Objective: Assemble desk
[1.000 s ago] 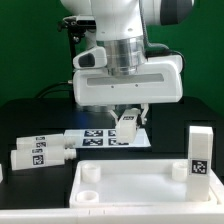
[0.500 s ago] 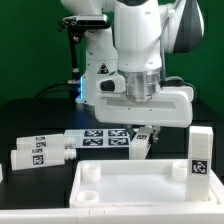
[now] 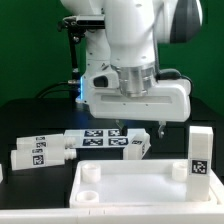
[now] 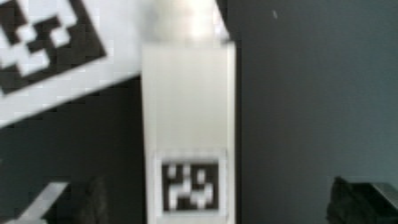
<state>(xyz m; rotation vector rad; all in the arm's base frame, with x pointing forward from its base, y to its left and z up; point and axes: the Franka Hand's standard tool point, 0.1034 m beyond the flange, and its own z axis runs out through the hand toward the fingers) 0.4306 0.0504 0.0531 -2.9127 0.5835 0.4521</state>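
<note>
The desk is in loose parts on the black table (image 3: 25,125). Its tabletop (image 3: 130,190) is white and rimmed, with round sockets (image 3: 88,172) at the corners, and it lies flat along the table's near edge in the exterior view.

One leg (image 3: 137,147) lies on the table just past the tabletop's far rim, directly under my gripper (image 3: 139,129). My wrist view looks straight down on this leg (image 4: 187,110). It lies lengthwise with its black-and-white tag (image 4: 191,185) facing up, and its far end is too blurred to read. The marker board (image 3: 100,138) lies flat just beside it. In the wrist view the board's corner (image 4: 54,50) meets the leg's side, though I cannot tell whether they touch.

My gripper (image 4: 210,198) is spread wide and grasps nothing. My fingers (image 4: 365,195) stand on either side of the leg, with dark table showing between each one and the white plastic.

A second leg (image 3: 200,150) stands upright at the tabletop's near corner on the exterior view's right, its tag facing the camera. I cannot tell whether it sits in a socket. Two more legs (image 3: 40,152) lie side by side towards the table's edge on the exterior view's left, well apart from my gripper.
</note>
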